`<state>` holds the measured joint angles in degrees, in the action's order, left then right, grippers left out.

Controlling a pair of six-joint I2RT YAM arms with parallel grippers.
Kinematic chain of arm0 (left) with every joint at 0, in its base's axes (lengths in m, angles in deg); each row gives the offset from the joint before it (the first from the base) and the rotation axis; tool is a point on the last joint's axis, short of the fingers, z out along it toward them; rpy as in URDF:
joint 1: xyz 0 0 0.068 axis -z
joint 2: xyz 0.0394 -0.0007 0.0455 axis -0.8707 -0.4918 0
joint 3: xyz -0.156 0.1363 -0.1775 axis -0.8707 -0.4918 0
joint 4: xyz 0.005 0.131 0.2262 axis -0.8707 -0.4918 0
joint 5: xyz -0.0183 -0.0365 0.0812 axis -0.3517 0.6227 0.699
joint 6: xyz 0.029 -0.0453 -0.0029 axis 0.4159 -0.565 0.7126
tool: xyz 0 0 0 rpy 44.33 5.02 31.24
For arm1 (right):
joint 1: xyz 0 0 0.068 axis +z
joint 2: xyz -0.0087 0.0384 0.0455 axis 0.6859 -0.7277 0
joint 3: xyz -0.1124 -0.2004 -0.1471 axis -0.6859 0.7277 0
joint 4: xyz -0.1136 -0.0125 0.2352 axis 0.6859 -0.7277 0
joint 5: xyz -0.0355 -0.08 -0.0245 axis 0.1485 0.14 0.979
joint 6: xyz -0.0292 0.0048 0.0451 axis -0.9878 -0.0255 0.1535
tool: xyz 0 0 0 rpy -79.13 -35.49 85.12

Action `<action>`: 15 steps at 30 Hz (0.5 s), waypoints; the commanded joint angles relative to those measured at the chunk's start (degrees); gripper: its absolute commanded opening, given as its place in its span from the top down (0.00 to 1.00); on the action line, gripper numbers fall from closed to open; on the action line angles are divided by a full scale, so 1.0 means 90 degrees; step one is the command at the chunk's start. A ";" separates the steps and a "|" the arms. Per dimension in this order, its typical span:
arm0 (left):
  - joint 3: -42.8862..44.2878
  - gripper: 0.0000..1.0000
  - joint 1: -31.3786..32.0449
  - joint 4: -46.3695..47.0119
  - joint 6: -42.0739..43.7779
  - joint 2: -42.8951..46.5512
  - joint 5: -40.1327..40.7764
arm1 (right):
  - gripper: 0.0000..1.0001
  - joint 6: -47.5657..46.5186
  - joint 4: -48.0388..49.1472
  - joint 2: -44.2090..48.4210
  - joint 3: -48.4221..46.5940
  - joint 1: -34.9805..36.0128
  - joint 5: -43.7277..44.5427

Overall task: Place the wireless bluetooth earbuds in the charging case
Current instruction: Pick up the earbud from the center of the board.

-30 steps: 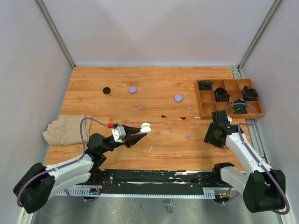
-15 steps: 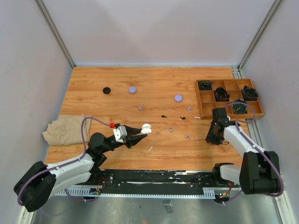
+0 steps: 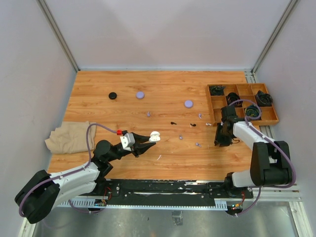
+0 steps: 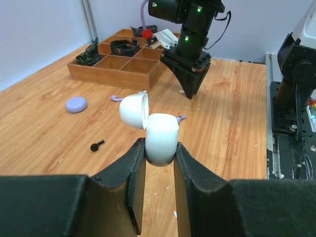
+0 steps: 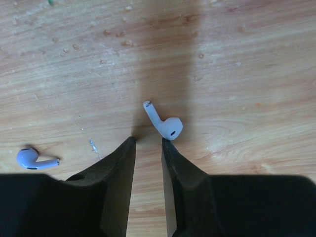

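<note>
My left gripper [image 4: 160, 146] [image 3: 148, 138] is shut on the white charging case [image 4: 161, 139] [image 3: 154, 134], held off the table with its lid [image 4: 133, 109] hinged open. At the right, my right gripper [image 5: 148, 141] [image 3: 220, 143] points down at the wood. Its jaws stand a narrow gap apart with nothing between them. A white earbud [image 5: 165, 123] lies just past the right fingertip, touching it or nearly so. A lavender earbud [image 5: 34, 159] [image 3: 197, 144] lies to its left. Black earbuds [image 3: 173, 123] and other small ones are scattered mid-table.
A wooden compartment tray [image 3: 217, 105] with coiled black cables sits at the back right, close behind the right arm. A black case [image 3: 113, 96] and two lavender cases [image 3: 140, 94] [image 3: 188, 103] lie farther back. A beige cloth [image 3: 69, 137] lies at the left edge.
The right gripper has shifted a little left and away from the base, and its jaws have narrowed. The left gripper and the case have stayed put.
</note>
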<state>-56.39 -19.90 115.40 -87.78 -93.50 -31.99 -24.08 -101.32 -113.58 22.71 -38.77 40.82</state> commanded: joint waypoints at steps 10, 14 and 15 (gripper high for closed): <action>0.0206 1.00 0.0025 0.0097 0.0011 0.0005 -0.0108 | 0.64 -0.0678 -0.0393 0.0060 -0.0904 0.0082 0.0285; 0.0206 1.00 0.0025 0.0063 0.0010 0.0055 -0.0126 | 0.64 -0.0730 -0.0161 -0.0336 -0.0993 0.0082 0.0255; 0.0206 1.00 0.0025 0.0060 0.0011 0.0072 -0.0127 | 0.64 -0.0728 -0.0116 -0.0428 -0.0994 0.0082 0.0251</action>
<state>-56.39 -19.90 115.27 -87.80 -93.52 -32.58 -29.20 -103.33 -114.47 14.99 -38.77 41.93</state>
